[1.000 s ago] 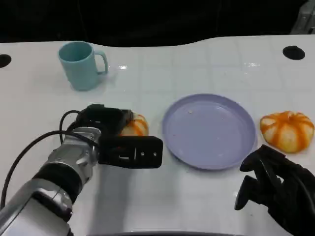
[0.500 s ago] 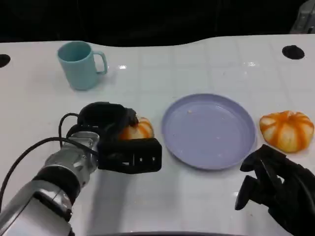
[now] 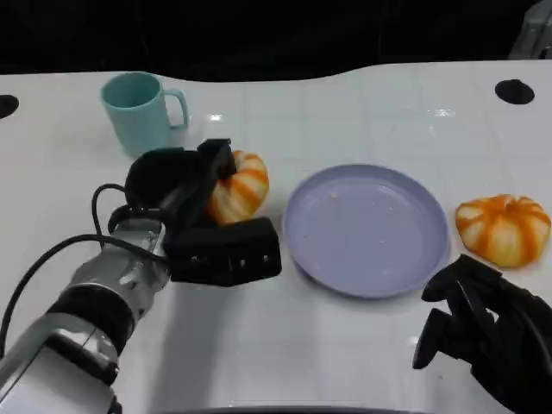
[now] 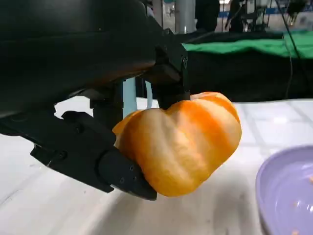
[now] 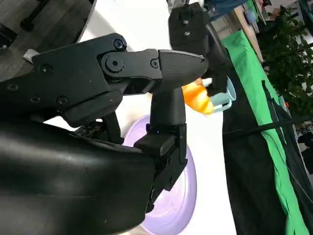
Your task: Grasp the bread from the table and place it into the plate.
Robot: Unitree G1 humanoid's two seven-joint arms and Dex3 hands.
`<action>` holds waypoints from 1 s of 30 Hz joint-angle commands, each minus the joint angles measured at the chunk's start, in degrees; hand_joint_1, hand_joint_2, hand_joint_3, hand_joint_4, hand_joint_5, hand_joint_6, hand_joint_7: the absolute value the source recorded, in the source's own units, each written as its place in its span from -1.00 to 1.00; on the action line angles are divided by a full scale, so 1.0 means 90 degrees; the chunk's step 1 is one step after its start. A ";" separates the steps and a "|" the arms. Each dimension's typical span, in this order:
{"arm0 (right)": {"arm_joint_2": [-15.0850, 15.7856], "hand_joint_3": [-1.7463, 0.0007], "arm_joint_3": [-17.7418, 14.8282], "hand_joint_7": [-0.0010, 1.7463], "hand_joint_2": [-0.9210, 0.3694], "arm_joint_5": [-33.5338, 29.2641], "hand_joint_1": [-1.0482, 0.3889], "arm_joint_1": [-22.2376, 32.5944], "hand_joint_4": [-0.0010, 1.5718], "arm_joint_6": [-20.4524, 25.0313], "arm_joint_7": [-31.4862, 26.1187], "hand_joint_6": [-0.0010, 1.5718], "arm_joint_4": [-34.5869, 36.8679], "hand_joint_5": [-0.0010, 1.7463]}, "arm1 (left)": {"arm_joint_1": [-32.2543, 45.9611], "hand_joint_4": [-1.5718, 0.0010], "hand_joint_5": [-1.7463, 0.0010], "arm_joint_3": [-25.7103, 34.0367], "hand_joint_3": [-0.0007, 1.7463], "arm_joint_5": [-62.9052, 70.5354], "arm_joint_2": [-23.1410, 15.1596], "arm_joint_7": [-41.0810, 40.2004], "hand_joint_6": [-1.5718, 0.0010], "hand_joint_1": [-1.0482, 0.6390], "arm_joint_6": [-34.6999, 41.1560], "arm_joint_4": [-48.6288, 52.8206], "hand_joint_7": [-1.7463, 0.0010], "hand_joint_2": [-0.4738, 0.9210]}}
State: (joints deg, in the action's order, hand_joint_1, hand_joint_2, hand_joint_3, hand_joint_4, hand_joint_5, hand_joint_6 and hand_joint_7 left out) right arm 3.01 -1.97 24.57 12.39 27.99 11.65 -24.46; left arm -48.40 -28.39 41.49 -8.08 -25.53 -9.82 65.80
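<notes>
The left hand [image 3: 185, 203] grasps a round orange-and-cream striped bread roll [image 3: 237, 187], its black fingers closed around the roll's near and left sides, and the left wrist view shows the roll [image 4: 180, 143] clear of the white tabletop, with a shadow on the surface beneath it. So the grasp looks done and the bread is off the table [image 3: 362, 103], hanging just left of the round lilac plastic plate [image 3: 366, 231] and not yet over its rim. What is left, as I judge it, is to carry the roll rightward over the plate, lower it and let go. The plate has only a few crumbs in it. A second striped roll [image 3: 504, 228] lies on the table just right of the plate, untouched. The right hand [image 3: 479, 332] rests at the near right edge, holding nothing, its fingers curled inward. A light teal ceramic mug [image 3: 138, 112] stands far left, well apart from the plate and out of the carrying path.
</notes>
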 commanded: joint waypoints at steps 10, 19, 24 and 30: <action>0.0061 0.55 -0.0080 0.84 -1.00 0.0006 -0.15 0.0016 -0.16 -0.0055 0.0025 -0.35 0.0016 1.00 | -0.0521 -0.11 -1.00 0.0264 -0.04 -0.0512 0.0169 0.0400 0.19 0.04 -0.0625 -0.0504 -1.00 0.54; 0.0048 0.55 -0.0064 0.86 -1.00 0.0022 -0.15 0.0024 -0.17 0.0001 -0.0006 -0.36 -0.0035 1.00 | -0.0913 -0.17 -1.00 0.0199 0.12 -0.0714 0.0612 0.1386 0.08 0.02 -0.0961 -0.0383 -1.00 0.41; 0.0055 0.53 -0.0049 0.86 -1.00 0.0021 -0.15 0.0052 -0.17 -0.0040 0.0031 -0.37 -0.0053 1.00 | -0.1104 -0.15 -1.00 0.0113 0.11 -0.0704 0.0882 0.1819 0.10 0.02 -0.0794 -0.0266 -1.00 0.42; 0.0020 0.54 -0.0029 0.87 -1.00 0.0034 -0.15 0.0079 -0.18 0.0004 -0.0009 -0.38 -0.0100 1.00 | -0.1314 -0.13 -1.00 -0.0018 0.09 -0.0632 0.1258 0.2024 0.03 0.01 -0.0656 0.0041 -0.68 0.44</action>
State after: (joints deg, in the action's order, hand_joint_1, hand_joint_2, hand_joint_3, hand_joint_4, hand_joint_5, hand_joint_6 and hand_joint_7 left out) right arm 2.94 -1.90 24.33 12.52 27.92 11.78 -24.78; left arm -57.64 -27.68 35.24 2.28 -8.18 -16.41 64.87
